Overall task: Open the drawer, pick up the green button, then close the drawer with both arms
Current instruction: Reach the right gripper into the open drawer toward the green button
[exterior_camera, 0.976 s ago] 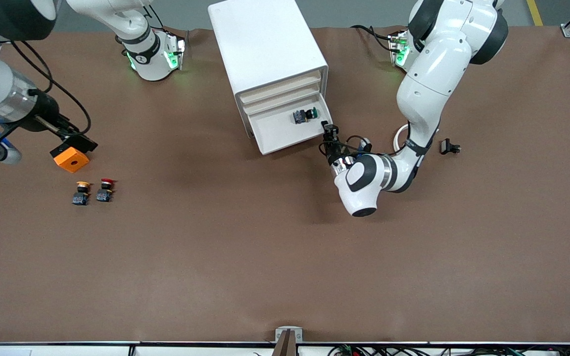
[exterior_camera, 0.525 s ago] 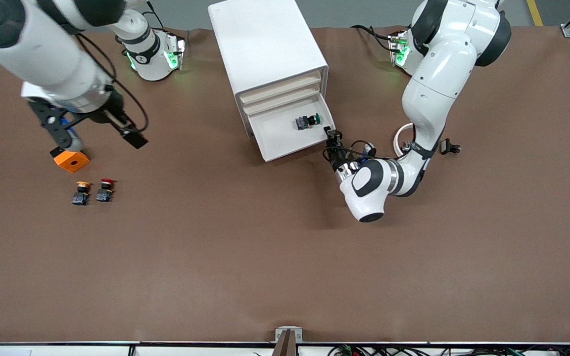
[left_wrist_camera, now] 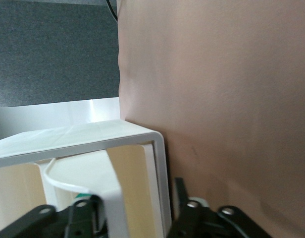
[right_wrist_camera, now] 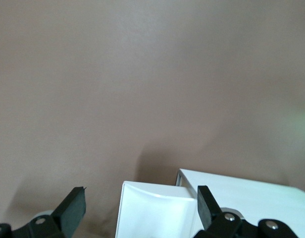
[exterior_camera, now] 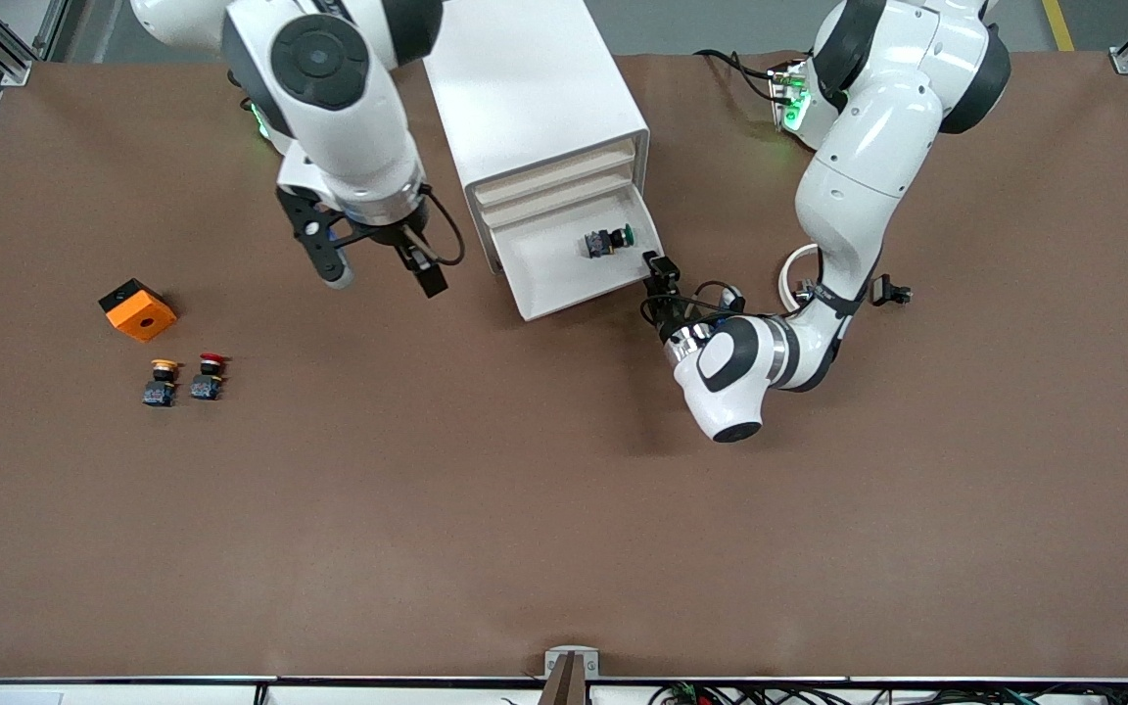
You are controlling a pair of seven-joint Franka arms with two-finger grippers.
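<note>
Right gripper point(exterior_camera: 383, 277) fingers point(right_wrist_camera: 73, 208) are standing spread wide with nothing between them, hanging over bare worktop point(exterior_camera: 564, 509) just beside the open drawer point(exterior_camera: 564, 257), toward the right arm's end; in the right wrist view the drawer's white corner is sitting between the fingertips, so the gripper is lined up close to it but not over the tray.

Left gripper point(exterior_camera: 660, 276) fingers point(left_wrist_camera: 184, 210) are straddling the drawer front at its corner toward the left arm's end; the white panel is sitting between them in the left wrist view; whether they are pinching it or only bracketing it, cannot tell; the left arm seems to be holding the drawer out.

The button point(exterior_camera: 606, 240) is lying on its side in the drawer tray, green cap pointing toward the left arm's end, black-and-blue body toward the right arm's end; nothing is touching it.

Step in hand, as judged: the right arm reaching in for the button; to do it well it should be coming over the tray from above, clear of the cabinet point(exterior_camera: 525, 93) and the drawer wall, turning the wrist so the fingers are closing across the body rather than along its length, gripping the body and not the round cap, which would likely slip; the left should be keeping the drawer steady and its own fingers out of the path.

An orange block point(exterior_camera: 137, 310), a yellow-capped button point(exterior_camera: 161, 381) and a red-capped button point(exterior_camera: 208, 376) are lying well apart, toward the right arm's end; not part of this.
</note>
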